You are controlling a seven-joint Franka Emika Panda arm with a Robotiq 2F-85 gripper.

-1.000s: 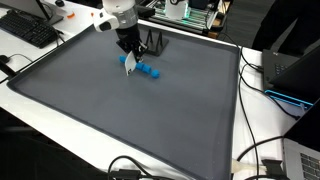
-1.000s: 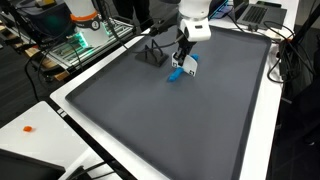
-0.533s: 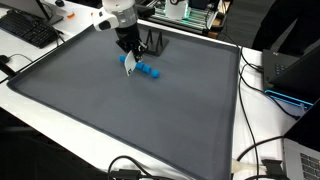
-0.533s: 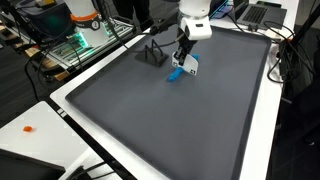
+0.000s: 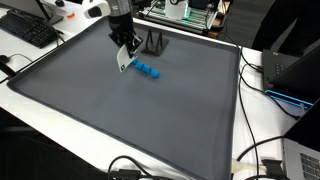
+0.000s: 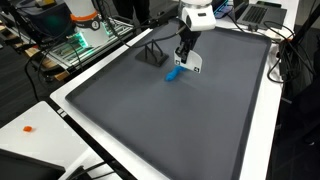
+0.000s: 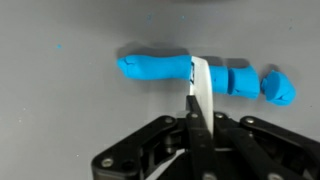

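Several bright blue pieces (image 5: 147,71) are lying in a short row on the dark grey mat (image 5: 130,125) that is covering the white tabletop (image 5: 75,30). They are sitting in the upper middle of both exterior views (image 6: 175,73). In the wrist view the row (image 7: 160,70) is running across the upper half of the frame, with one long piece at the left and smaller chunks trailing off to the right. The jaws are coming in from the bottom of that frame, pressed together and pinching a thin white blade (image 7: 202,95), which is standing on edge. From that camera the blade is crossing the blue row where the long piece is meeting the smaller chunks. In the exterior views the blade (image 5: 123,63) is hanging under the arm (image 5: 120,12) just beside the blue row and looking slightly clear of it (image 6: 194,63). Whether its edge is touching the blue, I cannot tell. A small black stand (image 5: 155,43) is sitting near the far edge of the mat, just above the blue pieces in the frame. A black keyboard (image 5: 30,30) is resting off the mat in the upper left corner.
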